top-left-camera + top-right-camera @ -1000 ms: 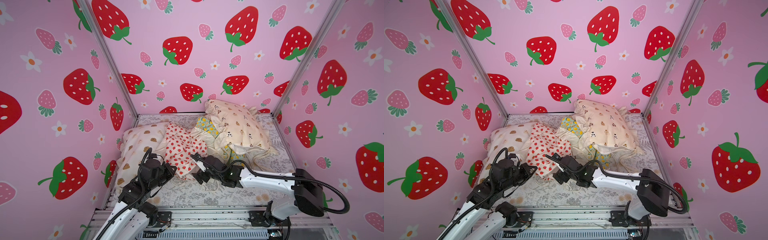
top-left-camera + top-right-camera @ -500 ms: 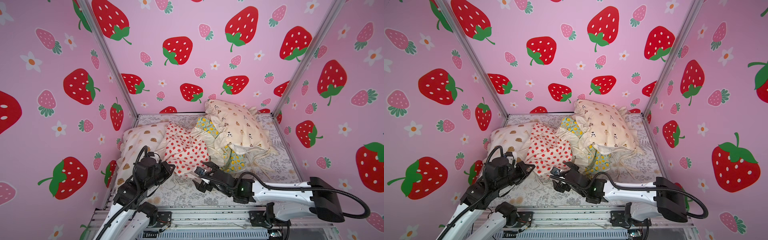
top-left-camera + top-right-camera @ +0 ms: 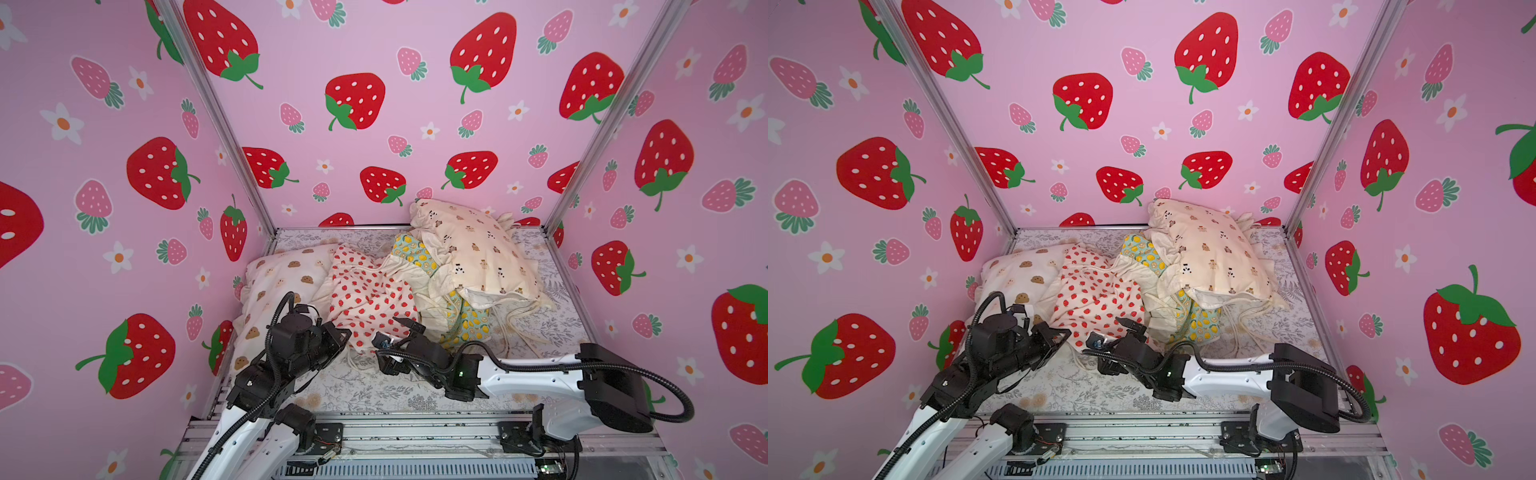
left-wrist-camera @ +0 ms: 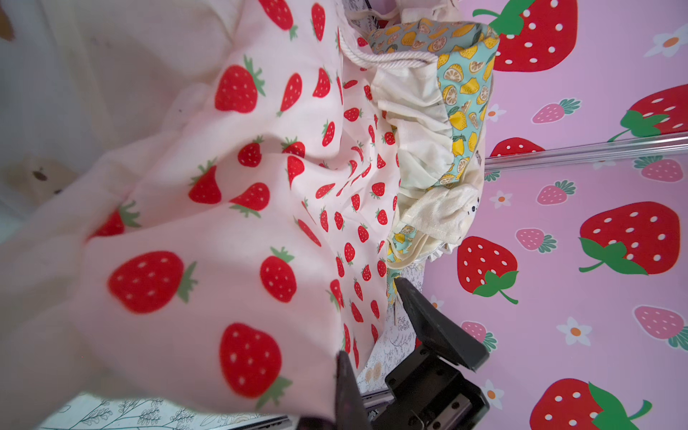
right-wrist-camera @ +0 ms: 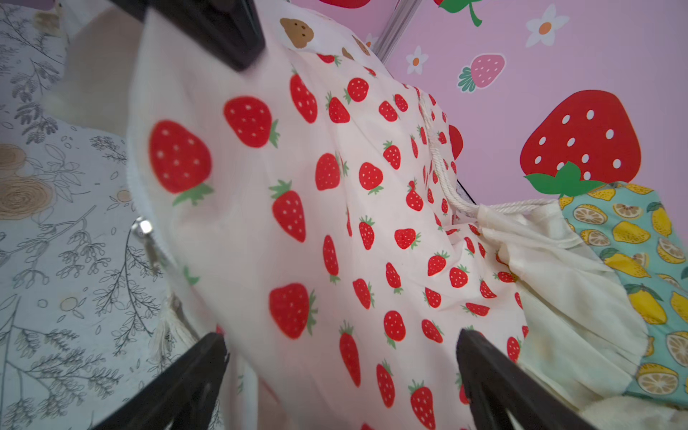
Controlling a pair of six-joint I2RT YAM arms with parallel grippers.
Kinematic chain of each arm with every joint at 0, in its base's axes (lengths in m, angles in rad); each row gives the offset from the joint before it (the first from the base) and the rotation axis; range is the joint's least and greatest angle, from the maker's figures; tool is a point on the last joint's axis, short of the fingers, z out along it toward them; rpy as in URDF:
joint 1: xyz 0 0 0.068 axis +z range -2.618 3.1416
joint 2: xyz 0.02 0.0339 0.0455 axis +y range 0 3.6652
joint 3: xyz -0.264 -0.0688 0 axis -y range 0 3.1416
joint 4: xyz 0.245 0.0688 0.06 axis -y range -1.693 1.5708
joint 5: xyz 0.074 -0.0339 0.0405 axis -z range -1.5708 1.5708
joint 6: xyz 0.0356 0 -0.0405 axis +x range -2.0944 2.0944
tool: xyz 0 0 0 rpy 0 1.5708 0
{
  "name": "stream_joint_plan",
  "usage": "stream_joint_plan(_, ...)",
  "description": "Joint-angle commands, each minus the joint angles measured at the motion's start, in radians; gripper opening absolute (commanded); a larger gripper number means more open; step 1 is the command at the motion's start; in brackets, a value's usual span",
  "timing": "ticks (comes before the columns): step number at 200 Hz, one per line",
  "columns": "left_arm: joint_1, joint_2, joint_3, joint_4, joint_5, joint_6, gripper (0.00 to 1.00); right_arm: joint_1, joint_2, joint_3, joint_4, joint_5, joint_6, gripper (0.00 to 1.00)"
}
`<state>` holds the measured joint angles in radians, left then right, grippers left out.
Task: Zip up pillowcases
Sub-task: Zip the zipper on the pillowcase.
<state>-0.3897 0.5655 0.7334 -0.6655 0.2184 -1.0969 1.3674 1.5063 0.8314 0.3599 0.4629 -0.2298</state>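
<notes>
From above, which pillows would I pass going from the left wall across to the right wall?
In a top view: cookie-print pillow → strawberry-print pillow → lemon-print pillow, partly tucked underneath → bear-print pillow.

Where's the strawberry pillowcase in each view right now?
Both top views: strawberry pillowcase in the middle of the pile.
Left wrist: fills most of the frame.
Right wrist: fills the centre, zipper pull on its edge.
Shared landmark: lemon pillowcase beside it, in all four.
</notes>
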Motion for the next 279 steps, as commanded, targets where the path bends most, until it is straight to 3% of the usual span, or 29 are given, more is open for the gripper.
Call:
stream_joint_plan(1,0.006,0.005,0.04,0.006,0.012,-0.006,0.0,-0.012,-0.017,0.031,0.057,-0.018,-0.05,1.0)
stream_joint_plan(108,0.008,-0.021,0.077,0.023,0.022,-0.062,0.0,-0.174,0.186,0.129,0.118,-0.051,-0.05,1.0)
stream_joint_plan(137,0.008,-0.012,0.069,0.031,0.01,-0.071,0.0,-0.159,0.071,0.099,0.06,-0.206,-0.044,1.0)
stream_joint_plan(164,0.008,-0.013,0.078,0.037,-0.016,-0.07,0.0,-0.139,-0.047,0.084,-0.073,-0.265,0.039,1.0)
stream_joint_plan(223,0.008,-0.029,0.062,0.029,-0.054,-0.073,0.0,-0.118,-0.255,0.068,-0.314,-0.342,0.364,1.0)
stream_joint_plan(235,0.008,-0.032,0.06,0.024,-0.06,-0.077,0.0,-0.116,-0.266,0.099,-0.406,-0.325,0.451,0.93)
stream_joint_plan(250,0.009,-0.037,0.055,0.032,-0.057,-0.084,0.0,-0.096,-0.275,0.107,-0.449,-0.3,0.575,0.76)
stream_joint_plan(279,0.008,-0.035,0.07,0.016,-0.053,-0.084,0.0,0.051,-0.211,0.168,-0.485,-0.188,0.698,0.66)
